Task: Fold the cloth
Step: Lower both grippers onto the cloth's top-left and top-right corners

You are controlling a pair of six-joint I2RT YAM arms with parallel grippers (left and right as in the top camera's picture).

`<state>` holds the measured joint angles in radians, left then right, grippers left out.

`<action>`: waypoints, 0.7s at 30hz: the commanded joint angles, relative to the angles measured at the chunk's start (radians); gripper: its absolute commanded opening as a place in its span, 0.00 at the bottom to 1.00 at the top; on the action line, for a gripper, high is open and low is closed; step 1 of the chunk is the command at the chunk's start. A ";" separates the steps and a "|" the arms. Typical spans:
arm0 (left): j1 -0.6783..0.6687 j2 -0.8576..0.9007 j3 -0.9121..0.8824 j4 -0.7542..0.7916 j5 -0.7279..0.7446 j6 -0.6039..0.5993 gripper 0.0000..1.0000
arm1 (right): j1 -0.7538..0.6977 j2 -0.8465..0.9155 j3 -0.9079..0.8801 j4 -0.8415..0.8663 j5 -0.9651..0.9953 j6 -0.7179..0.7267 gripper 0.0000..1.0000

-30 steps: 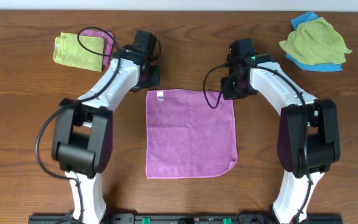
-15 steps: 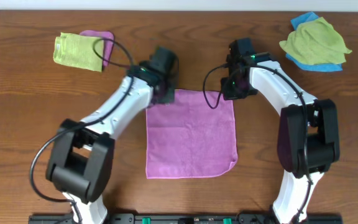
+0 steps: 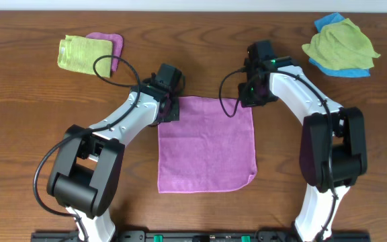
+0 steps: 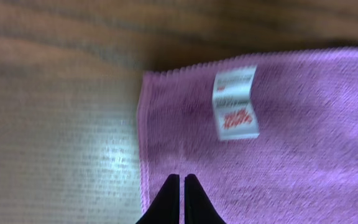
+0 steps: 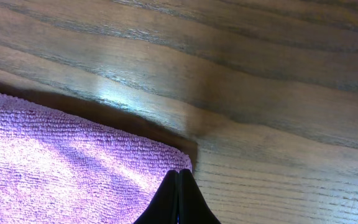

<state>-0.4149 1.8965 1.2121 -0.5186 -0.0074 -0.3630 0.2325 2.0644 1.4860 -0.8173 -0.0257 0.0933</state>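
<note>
The lilac-purple cloth (image 3: 207, 144) lies flat and square in the middle of the table. My left gripper (image 3: 168, 111) hovers over its far-left corner. In the left wrist view that gripper (image 4: 181, 178) is shut, its tips just inside the cloth's (image 4: 303, 143) left edge, below the white label (image 4: 235, 102). My right gripper (image 3: 250, 99) is at the far-right corner. Seen from the right wrist, it (image 5: 179, 173) is shut with its tips at the very corner of the cloth (image 5: 61, 168). The fabric looks flat, with no fold pinched in either gripper.
A lime-green cloth (image 3: 83, 54) lies folded on another purple cloth (image 3: 113, 42) at the far left. At the far right a second lime-green cloth (image 3: 341, 42) is heaped on a blue cloth (image 3: 328, 23). Bare wood surrounds the central cloth.
My left arm has swung right and toward the near side, from beside the cloth onto its far-left corner, now covering the label from above. The right arm and the cloth have not moved.
</note>
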 commanded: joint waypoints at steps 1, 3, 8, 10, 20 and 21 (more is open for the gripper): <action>0.003 0.014 -0.002 0.026 -0.011 -0.004 0.06 | 0.010 0.006 0.020 0.002 0.006 -0.021 0.02; 0.003 0.031 -0.002 0.049 0.007 -0.005 0.06 | 0.011 0.006 0.020 -0.002 0.006 -0.021 0.01; 0.003 0.082 -0.002 0.068 0.037 -0.007 0.06 | 0.012 0.006 0.020 -0.014 -0.012 -0.032 0.02; 0.003 0.095 -0.002 0.074 0.038 -0.008 0.06 | 0.012 0.006 0.020 -0.014 -0.012 -0.032 0.01; 0.003 0.099 -0.002 0.076 0.038 -0.008 0.06 | 0.012 -0.053 0.047 -0.162 -0.060 -0.012 0.01; 0.003 0.099 -0.002 0.076 0.038 -0.008 0.06 | 0.014 -0.064 0.047 -0.170 -0.079 -0.012 0.01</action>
<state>-0.4149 1.9656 1.2137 -0.4381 0.0227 -0.3664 0.2325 2.0575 1.5070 -0.9726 -0.0525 0.0788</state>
